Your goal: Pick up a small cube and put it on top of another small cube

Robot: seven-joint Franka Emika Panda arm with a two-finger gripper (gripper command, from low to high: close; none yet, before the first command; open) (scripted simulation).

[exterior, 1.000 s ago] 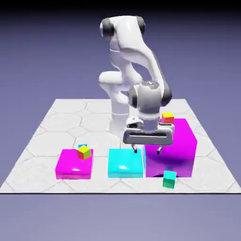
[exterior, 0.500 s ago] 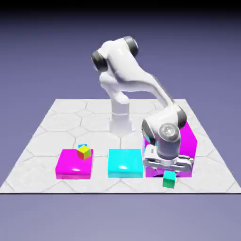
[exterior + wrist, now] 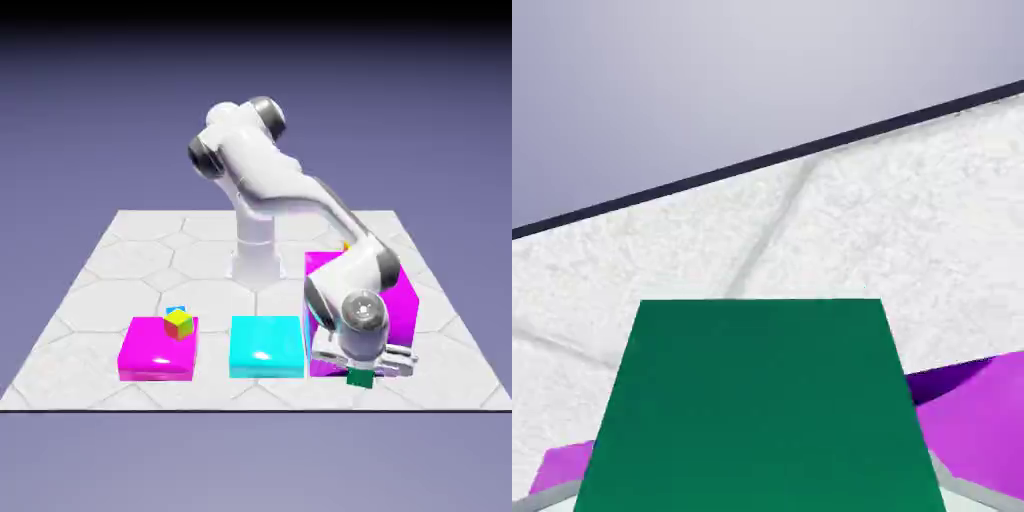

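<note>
One tiny teal-green cube (image 3: 360, 378) is gripped between two closed-in fingers of the white gripper (image 3: 361, 374), just before one large magenta block (image 3: 402, 310); one flat, shiny cyan block (image 3: 266, 346) is seen alongside.

The small cube (image 3: 360, 378) was dark green, one plain colour in the hand view. The low block (image 3: 158, 350) at the exterior view's left was bright magenta, and the flat block (image 3: 267, 347) was plain cyan. The big block (image 3: 402, 315) was magenta to purple. The tiny cube (image 3: 178, 324) showed yellow-green and orange-red faces, with a bit of blue just behind it. The worktop (image 3: 90, 290) was off-white, patterned with thin grey lines in large many-sided shapes. The arm (image 3: 255, 170) was white with dark grey joints, the backdrop (image 3: 90, 130) blue-violet.
</note>
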